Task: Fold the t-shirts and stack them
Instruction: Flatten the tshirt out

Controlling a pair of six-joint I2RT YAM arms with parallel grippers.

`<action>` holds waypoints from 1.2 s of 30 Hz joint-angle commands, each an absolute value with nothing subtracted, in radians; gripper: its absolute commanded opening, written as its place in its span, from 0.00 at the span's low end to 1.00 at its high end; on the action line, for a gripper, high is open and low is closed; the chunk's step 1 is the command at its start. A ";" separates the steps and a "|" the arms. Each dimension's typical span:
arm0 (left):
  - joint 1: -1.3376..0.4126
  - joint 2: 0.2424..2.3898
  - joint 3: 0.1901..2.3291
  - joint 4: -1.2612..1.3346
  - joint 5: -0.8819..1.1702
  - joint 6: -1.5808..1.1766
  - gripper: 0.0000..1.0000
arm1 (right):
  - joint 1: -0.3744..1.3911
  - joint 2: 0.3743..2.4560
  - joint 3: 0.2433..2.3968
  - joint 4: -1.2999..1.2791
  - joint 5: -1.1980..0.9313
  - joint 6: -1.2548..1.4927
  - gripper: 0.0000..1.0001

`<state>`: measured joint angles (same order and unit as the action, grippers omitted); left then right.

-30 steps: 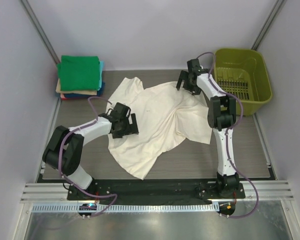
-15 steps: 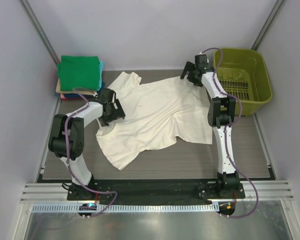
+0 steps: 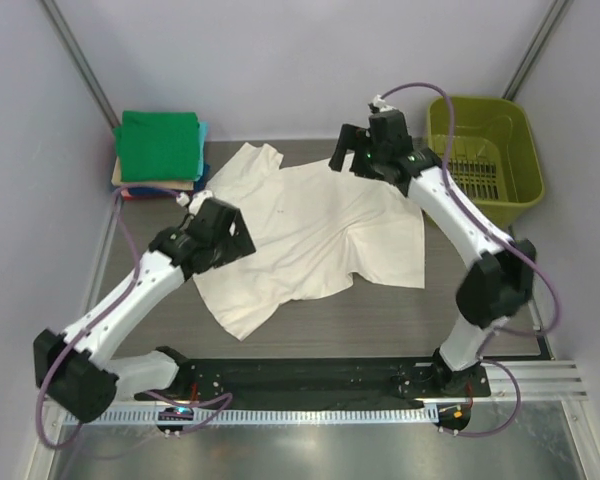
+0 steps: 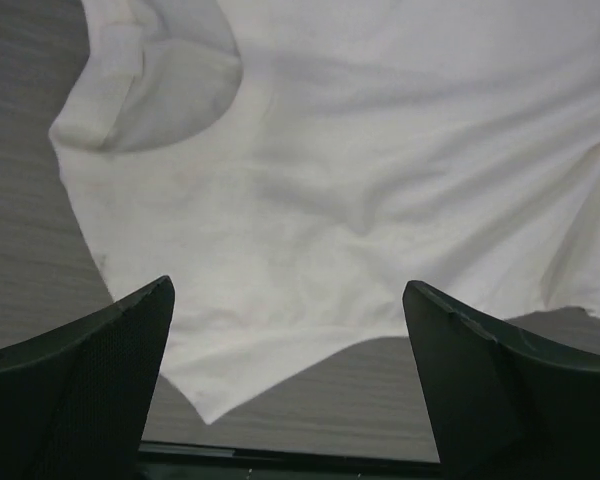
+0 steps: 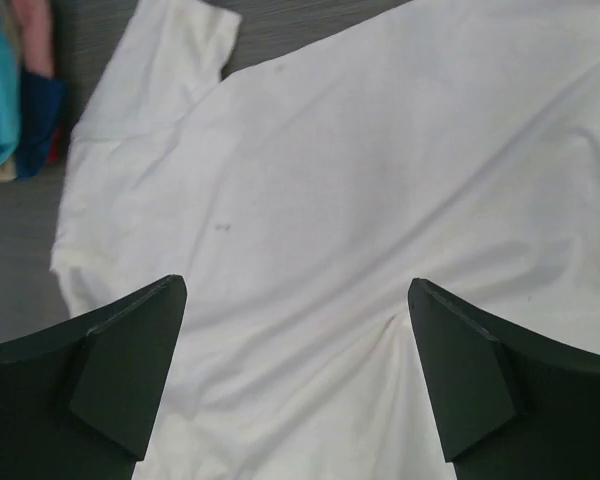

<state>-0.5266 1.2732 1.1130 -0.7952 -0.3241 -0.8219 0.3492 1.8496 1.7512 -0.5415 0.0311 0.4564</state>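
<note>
The table [image 3: 380, 315] carries a cream shirt [image 3: 320, 225] spread almost flat across its middle, with one sleeve pointing to 11 o'clock and a hem corner at 7 o'clock. A basket [image 3: 515, 200] sits at 2 o'clock. A stack [image 3: 160, 145] of folded shirts, green on top, sits at 10 o'clock. The left gripper [image 3: 228, 236] hovers above the shirt's 9 o'clock edge, fingers wide and empty, its arm stretched out from 7 o'clock. The right gripper [image 3: 350, 152] hangs over the 1 o'clock edge, fingers wide and empty, its arm arched up from 5 o'clock.
</note>
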 commanded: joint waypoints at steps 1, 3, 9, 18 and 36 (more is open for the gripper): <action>-0.573 1.107 0.959 -0.902 -0.299 -0.966 0.95 | 0.348 1.574 1.490 -0.531 0.061 0.503 1.00; -0.607 1.024 0.852 -0.922 -0.264 -1.035 0.93 | 0.379 1.459 1.243 -0.506 0.083 0.528 1.00; -0.751 0.828 0.625 -0.908 -0.239 -1.205 0.90 | 0.397 1.057 0.747 -0.491 0.118 0.692 1.00; -0.862 0.847 0.457 -0.735 -0.258 -1.301 0.89 | 0.396 0.956 0.589 -0.523 0.117 0.709 1.00; -0.861 0.904 0.416 -0.555 -0.343 -1.278 0.50 | 0.240 1.055 0.445 -0.396 0.150 0.799 1.00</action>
